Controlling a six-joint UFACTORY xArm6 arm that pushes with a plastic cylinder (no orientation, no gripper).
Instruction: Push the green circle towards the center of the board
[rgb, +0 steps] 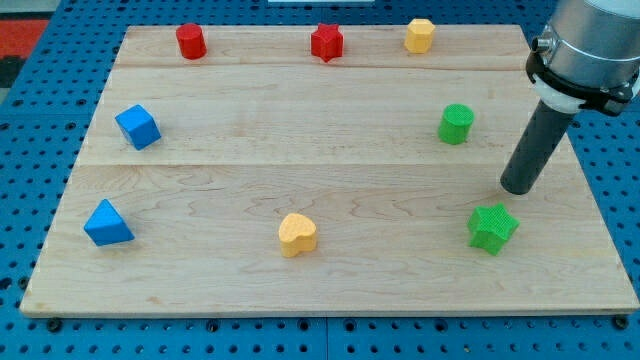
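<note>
Camera view: my tip (519, 188), no gripper, rests on grained wood right of ribbed green circle (456, 124).

Block count on the board (330, 290) was 8: 2 red (cylinder (191, 42), star (326, 43)), 2 yellow (hexagon (419, 35), heart (297, 235)), 2 blue (cube (138, 127), triangle (107, 224)), 2 green (circle (456, 124), star (492, 227)).

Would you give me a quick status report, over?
My tip right of green circle, slightly lower, apart. Green star just below tip. Leftward path toward center clear.
</note>
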